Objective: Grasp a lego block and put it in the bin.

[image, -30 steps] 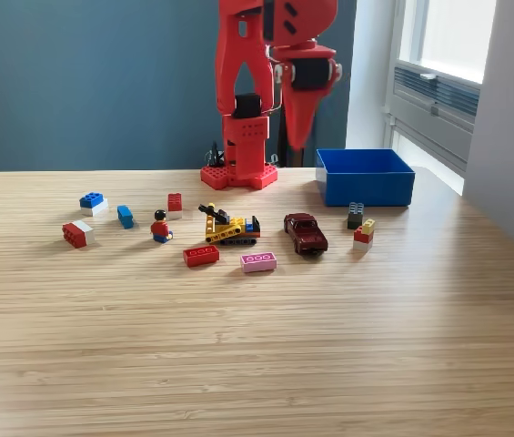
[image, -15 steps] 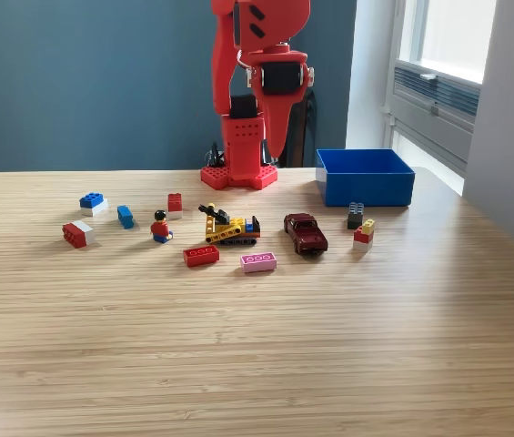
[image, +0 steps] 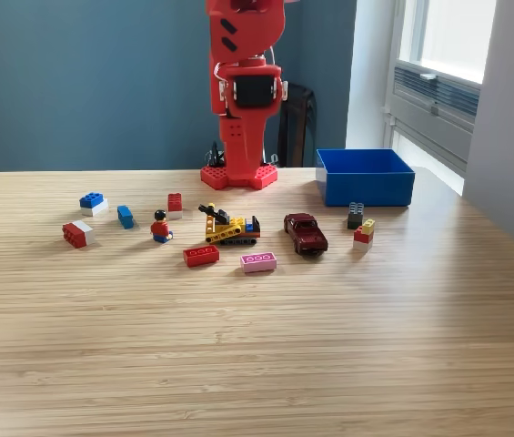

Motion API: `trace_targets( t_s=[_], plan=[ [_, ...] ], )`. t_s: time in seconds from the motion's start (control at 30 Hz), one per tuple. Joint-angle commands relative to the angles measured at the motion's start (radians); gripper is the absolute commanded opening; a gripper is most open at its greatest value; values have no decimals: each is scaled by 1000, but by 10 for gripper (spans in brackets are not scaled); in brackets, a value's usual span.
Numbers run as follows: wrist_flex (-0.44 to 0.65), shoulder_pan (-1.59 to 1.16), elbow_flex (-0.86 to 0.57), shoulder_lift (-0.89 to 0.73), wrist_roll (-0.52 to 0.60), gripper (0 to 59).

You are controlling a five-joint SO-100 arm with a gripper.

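While raised above its red base [image: 239, 175], facing the camera: end effector [image: 246, 137], opening impossible to tell, well clear of the bricks. Nearest below, yellow tracked vehicle [image: 229, 226]; red brick [image: 201, 256] and pink brick [image: 258, 262] (closer to camera); blue bin [image: 365, 177] at exterior view's right on table [image: 257, 346].

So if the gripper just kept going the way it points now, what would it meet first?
The gripper points straight down, above the arm's red base. From this front view it would probably meet that base or the table just before it first, not a brick; depth is unclear. Whether the jaws are open cannot be told.
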Motion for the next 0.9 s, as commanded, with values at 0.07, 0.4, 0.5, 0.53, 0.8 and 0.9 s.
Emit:
trace_targets(
  t_s=[0.07,0.4,0.5,0.53,0.8,0.9],
  plan=[
    [-44,126,3,17,-12,1],
    [-169,466,38,17,-34,1],
    [-199,558,54,17,-20,1],
    [-215,584,64,17,-15,1],
    [-353,772,160,17,5,1],
    [-393,805,195,15,-15,19]
  ],
)
